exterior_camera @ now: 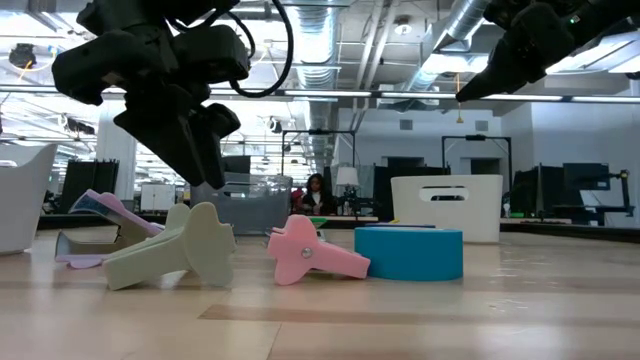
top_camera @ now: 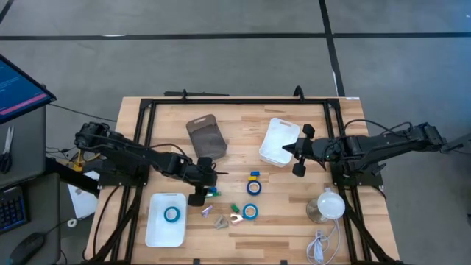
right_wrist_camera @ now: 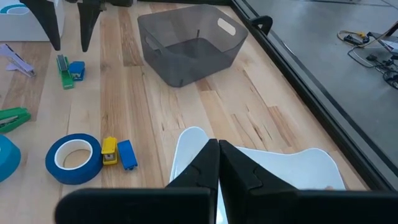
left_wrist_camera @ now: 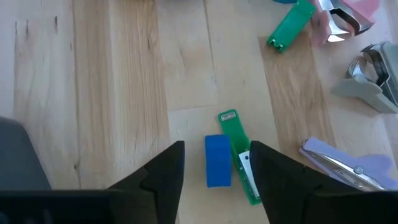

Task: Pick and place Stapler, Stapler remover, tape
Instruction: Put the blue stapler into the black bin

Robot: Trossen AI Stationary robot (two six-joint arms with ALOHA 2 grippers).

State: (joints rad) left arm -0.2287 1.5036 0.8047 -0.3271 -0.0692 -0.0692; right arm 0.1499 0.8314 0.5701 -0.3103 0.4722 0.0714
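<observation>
My left gripper is open and points down above a small blue and green stapler that lies flat on the table; its fingers stand on either side of it without touching. In the high view this gripper is left of centre. My right gripper is shut and hovers over the rim of a white bin. Two blue tape rolls lie flat mid-table, and a third lies in the near-left white tray. Staple removers lie near the front edge.
A grey bin stands beyond the left gripper. A yellow and blue mini stapler lies next to a tape roll, and a green stapler and a purple remover lie close by. A round lamp with its cable sits near right.
</observation>
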